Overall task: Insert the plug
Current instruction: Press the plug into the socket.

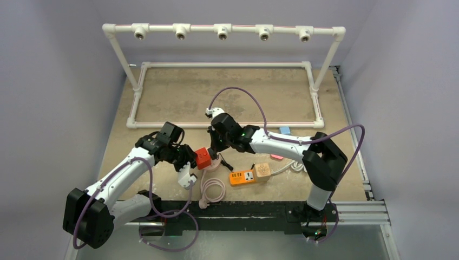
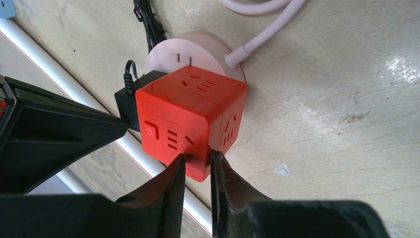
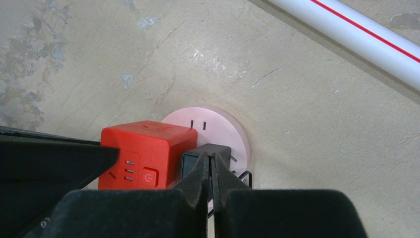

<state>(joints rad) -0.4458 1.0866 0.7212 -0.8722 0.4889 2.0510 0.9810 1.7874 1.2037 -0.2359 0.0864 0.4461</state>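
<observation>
A red cube socket (image 1: 203, 157) hangs just above a round pink power disc (image 2: 171, 49) on the table. My left gripper (image 1: 192, 160) is shut on the cube's lower corner (image 2: 190, 114), one finger on each side (image 2: 198, 161). A black plug (image 2: 130, 101) sits flush against the cube's far side, its black cable trailing off. My right gripper (image 1: 216, 145) is shut, its tips (image 3: 211, 159) touching the back of the black plug (image 3: 210, 149) beside the red cube (image 3: 143, 148). The plug's prongs are hidden.
An orange power strip (image 1: 242, 176) and a tan cube adapter (image 1: 262, 171) lie right of the cube. A coiled pink cable (image 1: 212, 189) lies near the front edge. A white pipe frame (image 1: 227, 65) fences the far half of the table.
</observation>
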